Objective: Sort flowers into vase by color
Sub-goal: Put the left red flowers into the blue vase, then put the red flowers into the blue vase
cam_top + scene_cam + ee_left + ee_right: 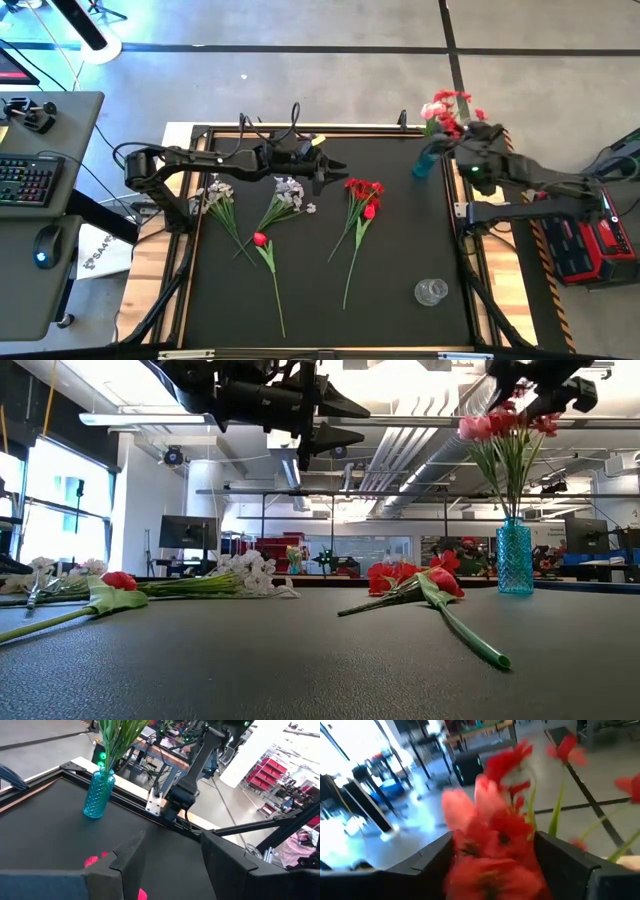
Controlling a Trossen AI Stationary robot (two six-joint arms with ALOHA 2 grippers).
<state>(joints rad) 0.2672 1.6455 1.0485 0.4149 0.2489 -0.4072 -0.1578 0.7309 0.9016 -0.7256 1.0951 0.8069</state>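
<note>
Red flowers [362, 200] lie mid-table, stems running toward the near edge, just beside and below the left gripper [335, 170], fingers released, the nearer arm; right gripper [462, 140] hovers over the teal vase [426, 160] at the far right corner, open around red blooms [492, 845]

The table [400, 230] surface was black within a pale wood border. The vase [515, 558] was teal glass with a faceted diamond pattern, and the blossoms in it [500, 422] were red and pink on green stems. On the mat lay a red cluster [364, 192], a single red bud [260, 239] and two sprays of small white blossoms [288, 190], [214, 190], all green-stemmed. A second vase [431, 291] was clear. Both arms were dark.
</note>
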